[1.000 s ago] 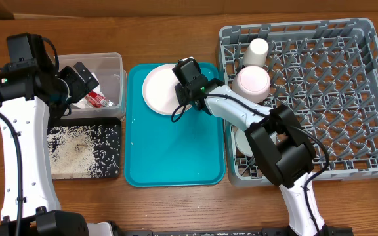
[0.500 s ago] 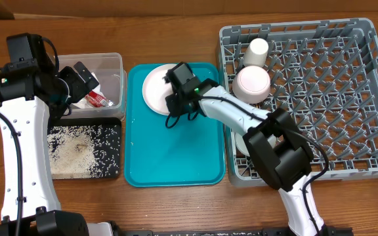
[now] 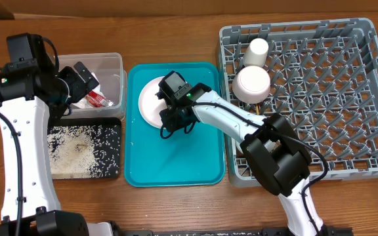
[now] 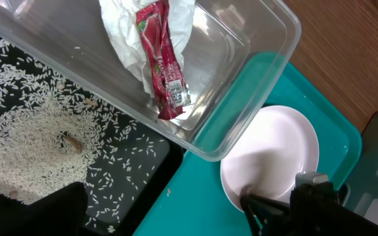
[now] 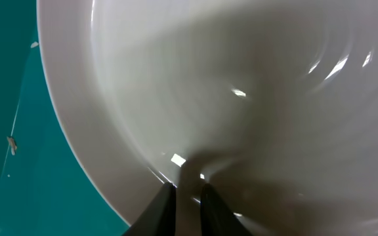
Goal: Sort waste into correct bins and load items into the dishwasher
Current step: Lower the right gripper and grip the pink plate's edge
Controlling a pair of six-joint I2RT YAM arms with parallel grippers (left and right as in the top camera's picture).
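While on one tray (image 3: 176, 154), one plate (image 3: 148, 99)

The right arm (image 3: 223, 117) hides part of the plate (image 3: 147, 99).

Wooden table (image 3: 176, 39), bare brown top. Four things directly on it, left to right:
- clear tub (image 3: 113, 65), far left, at back
- black tray (image 3: 118, 147) in front of tub, seemingly touching
- teal tray (image 3: 176, 157), centre
- grey dish rack (image 3: 346, 131), right, just beside teal tray

L end effector (image 3: 83, 77) wide open, held aloft. R arm extended leftward, R end effector (image 5: 188, 189) pinched nearly closed.
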